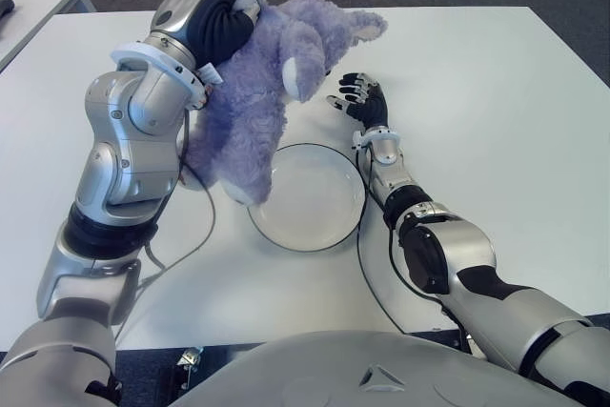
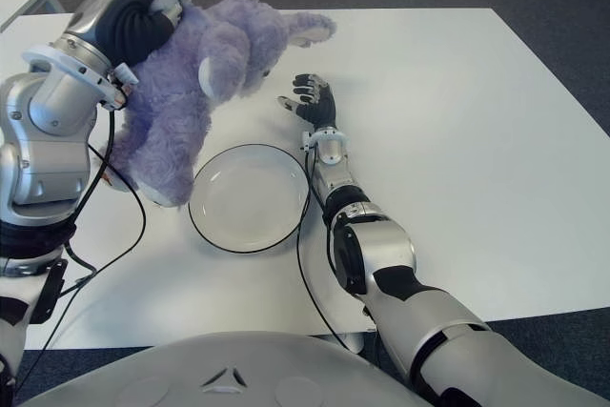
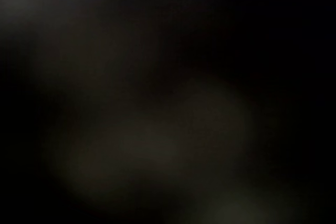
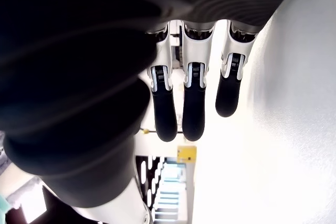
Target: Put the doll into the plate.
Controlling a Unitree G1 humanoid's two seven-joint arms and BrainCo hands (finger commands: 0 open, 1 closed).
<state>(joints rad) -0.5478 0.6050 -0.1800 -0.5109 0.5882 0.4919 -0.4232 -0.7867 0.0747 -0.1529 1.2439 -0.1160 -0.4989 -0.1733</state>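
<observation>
- The plate [image 1: 310, 197] is sitting empty on the white desk [image 1: 496, 121], closest to the robot's body of all the things here, with a dark cable curving round its near and right rim.
- The doll [image 1: 257, 102], a purple plush animal, is hanging in the air just left of the plate and slightly beyond it; its lowest foot is dangling at the plate's left rim, though I cannot tell whether it is touching.
- The doll's long axis is running at a slant, from that low foot near the plate up and away to its head and ear at the far right.
- The left hand [image 1: 212, 9] is gripping the doll from the left at its upper far end, the fingers [image 1: 233, 21] clenching into the plush; its own wrist view is giving only darkness, so this is being read from the head views.
- Judging by this, the coming move is depending on one thing: the plate's middle is lying to the right of and nearer than the hanging body, so the left hand, already carrying it, is needing to travel right and down before letting go.
- The right hand [image 1: 360, 97] is idling just beyond the plate's far right rim, right of the doll, its fingers [image 4: 193, 111] extended and released, grasping nothing.
- No brand or readable writing is showing anywhere.
</observation>
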